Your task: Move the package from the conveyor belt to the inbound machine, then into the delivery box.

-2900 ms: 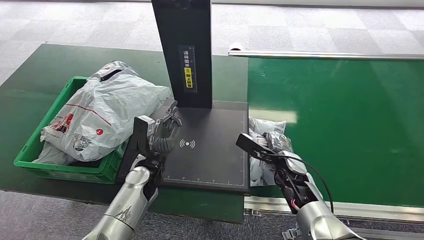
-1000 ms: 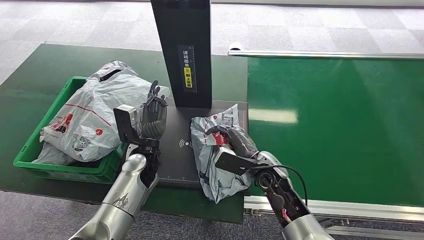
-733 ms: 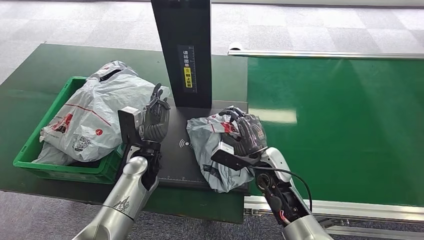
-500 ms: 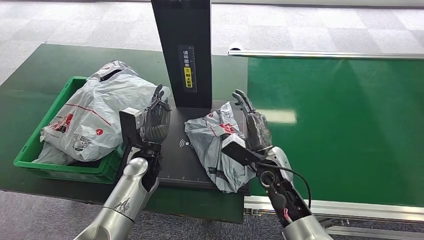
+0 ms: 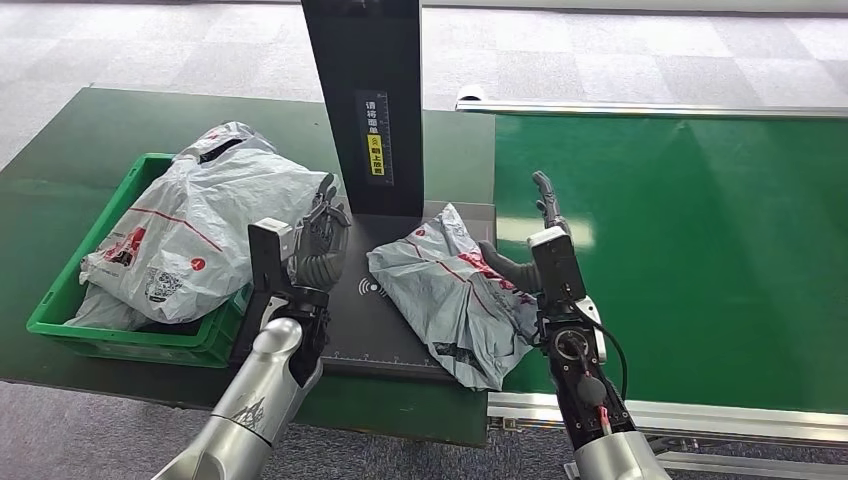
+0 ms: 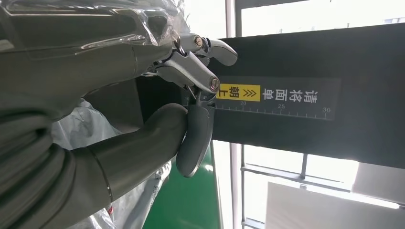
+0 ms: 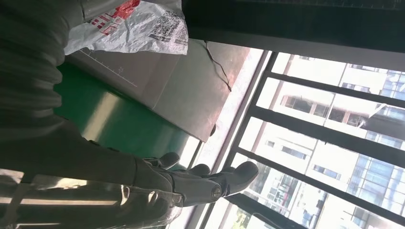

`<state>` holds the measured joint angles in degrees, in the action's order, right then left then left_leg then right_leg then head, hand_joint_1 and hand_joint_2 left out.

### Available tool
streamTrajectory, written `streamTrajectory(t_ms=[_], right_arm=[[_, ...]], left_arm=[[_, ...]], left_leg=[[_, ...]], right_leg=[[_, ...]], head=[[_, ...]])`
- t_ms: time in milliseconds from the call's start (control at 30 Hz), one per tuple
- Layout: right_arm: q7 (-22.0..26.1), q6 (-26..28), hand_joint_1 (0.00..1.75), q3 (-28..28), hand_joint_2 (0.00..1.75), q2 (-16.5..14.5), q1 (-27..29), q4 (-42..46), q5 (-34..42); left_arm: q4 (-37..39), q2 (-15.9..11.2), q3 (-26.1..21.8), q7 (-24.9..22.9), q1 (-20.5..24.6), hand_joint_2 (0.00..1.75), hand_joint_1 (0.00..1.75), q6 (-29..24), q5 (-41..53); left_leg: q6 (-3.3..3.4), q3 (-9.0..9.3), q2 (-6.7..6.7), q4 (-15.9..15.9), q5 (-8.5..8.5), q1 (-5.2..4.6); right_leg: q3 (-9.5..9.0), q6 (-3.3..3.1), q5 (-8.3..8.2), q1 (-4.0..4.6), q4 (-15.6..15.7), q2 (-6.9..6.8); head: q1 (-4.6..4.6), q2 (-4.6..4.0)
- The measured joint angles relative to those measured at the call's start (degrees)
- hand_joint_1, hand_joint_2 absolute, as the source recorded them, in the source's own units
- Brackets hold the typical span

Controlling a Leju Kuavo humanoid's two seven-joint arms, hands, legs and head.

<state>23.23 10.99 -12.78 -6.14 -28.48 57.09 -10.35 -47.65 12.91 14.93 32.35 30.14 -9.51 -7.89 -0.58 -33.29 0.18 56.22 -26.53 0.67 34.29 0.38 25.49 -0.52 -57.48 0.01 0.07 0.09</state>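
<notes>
The grey package (image 5: 455, 290) lies flat on the black scanner plate (image 5: 370, 330) of the inbound machine, over the plate's right half, its lower corner hanging past the plate's front-right edge. No hand holds it.

First leg looks done: the package is off the conveyor belt (image 5: 680, 250) and on the machine. Left to do: lift it off the plate and put it into the green box (image 5: 70, 320) at the table's left end, just left of the plate.

The right hand (image 5: 535, 245) sits just right of the package, fingers spread and pointing up, thumb near or touching the package's right edge, holding nothing. The left hand (image 5: 322, 245) hovers at the plate's left edge, between box and package; its fingers are loosely curled with gaps between them, nothing in them, so it reads as open.

Counts: one package on the plate. One green box, already heaped with at least two white bags (image 5: 200, 225), exact number hard to tell. One scanner post (image 5: 365, 100) at the plate's back edge, one yellow label on it. One belt, bare. Two hands.
</notes>
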Motion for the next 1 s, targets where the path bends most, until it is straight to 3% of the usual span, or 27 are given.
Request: streamTrajectory(t_ms=[300, 500, 600, 700, 833, 1000], right_arm=[[0.5, 0.1, 0.00, 0.9, 1.75, -0.3, 0.5, 0.7, 2.6], [4.1, 1.9, 0.00, 2.3, 1.75, -0.6, 2.3, 5.6, 8.4], [4.0, 1.3, 0.00, 2.6, 1.75, -0.4, 3.1, 7.3, 10.3], [4.9, 1.5, 0.00, 2.8, 1.75, 0.0, 3.9, 8.7, 12.4], [4.7, 3.9, 0.00, 3.5, 1.75, 0.6, 5.4, 11.3, 13.5], [2.7, 5.5, 0.00, 5.1, 1.75, 1.1, 7.0, 13.3, 12.9]], left_arm=[[0.4, 0.1, 0.1, 0.0, 0.1, 1.75, 0.00, 0.6, -0.1], [0.9, 0.1, 2.8, 0.4, 0.6, 1.75, 0.00, 6.1, 2.5], [1.0, 0.0, 5.5, 0.3, 1.1, 1.75, 0.00, 7.5, 6.6], [0.8, -0.2, 10.1, -1.0, 1.5, 1.75, 0.00, 6.6, 16.4], [-2.1, -0.4, 16.3, -5.1, 1.3, 1.75, 0.00, 4.1, 27.7], [-8.5, -0.4, 21.5, -9.9, -0.2, 1.75, 0.00, 6.6, 34.3]], left_leg=[[0.00, 0.00, -0.01, 0.0, 0.00, 0.00], [0.00, 0.00, 0.01, 0.0, -0.01, 0.00], [0.00, 0.01, 0.02, 0.0, -0.01, 0.00], [0.00, 0.00, -0.03, 0.0, 0.00, 0.00], [0.00, -0.01, -0.02, 0.0, -0.01, 0.00], [0.01, -0.01, -0.03, 0.0, -0.03, 0.00]], right_leg=[[0.00, 0.00, 0.00, 0.00, 0.0, 0.00], [0.01, 0.00, 0.01, 0.00, 0.0, 0.00], [0.00, 0.00, 0.01, 0.00, 0.0, 0.00], [-0.01, 0.00, 0.00, 0.00, 0.0, -0.01], [0.00, 0.00, 0.00, -0.01, 0.0, -0.01], [0.01, 0.00, 0.01, -0.01, 0.0, -0.01]], head=[[0.00, 0.00], [0.00, 0.00], [0.00, 0.00], [0.00, 0.00], [0.00, 0.00], [-0.01, 0.00]])
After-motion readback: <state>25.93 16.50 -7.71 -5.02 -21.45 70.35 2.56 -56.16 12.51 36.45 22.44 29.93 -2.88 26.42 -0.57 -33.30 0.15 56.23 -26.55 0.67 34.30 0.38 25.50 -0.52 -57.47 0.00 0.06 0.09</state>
